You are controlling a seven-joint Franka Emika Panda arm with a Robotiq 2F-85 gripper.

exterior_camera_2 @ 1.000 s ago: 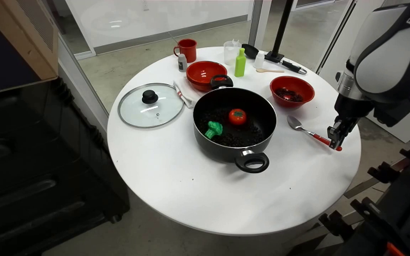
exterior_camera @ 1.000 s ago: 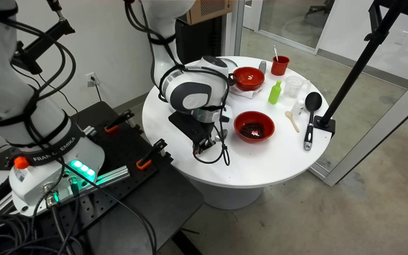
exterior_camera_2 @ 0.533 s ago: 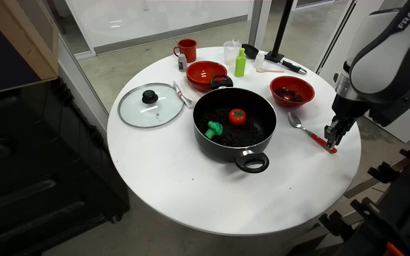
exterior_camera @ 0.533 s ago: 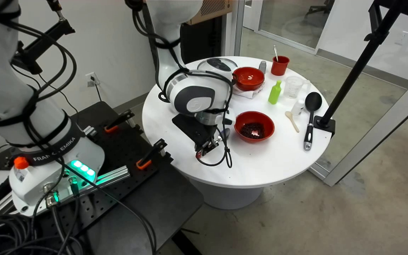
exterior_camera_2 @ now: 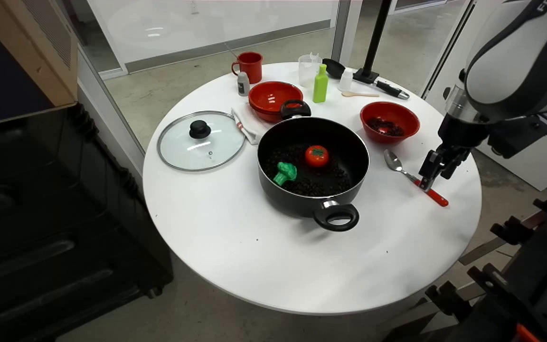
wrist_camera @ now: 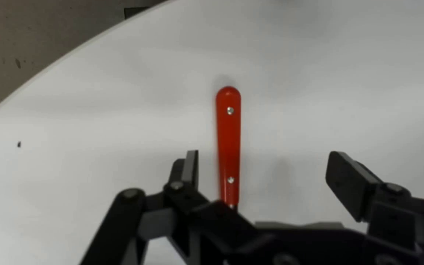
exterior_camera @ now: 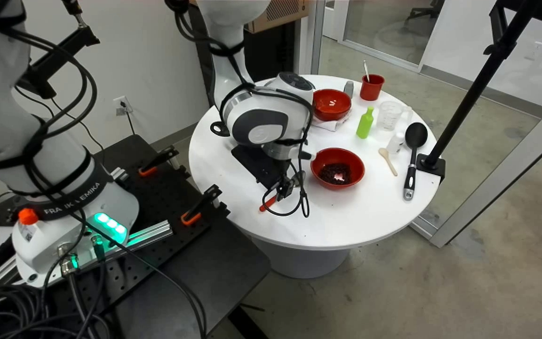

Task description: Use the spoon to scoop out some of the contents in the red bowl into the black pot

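Currently you have the gripper [wrist_camera: 262,167] spread wide, handle of the spoon [wrist_camera: 229,143] between its fingers in wrist view; spoon lies on the table [exterior_camera_2: 235,251], head near red bowl [exterior_camera_2: 399,113] and black pot [exterior_camera_2: 297,204].

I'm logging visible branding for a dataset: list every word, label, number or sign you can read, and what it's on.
"FRA IK EMIKA": on the robot base, letters partly covered.
"FR": on the arm, cut off at the picture's top edge.
Grey bottle: label too small to read.
Measuring cup: markings too faint to read.
Nothing else is legible.
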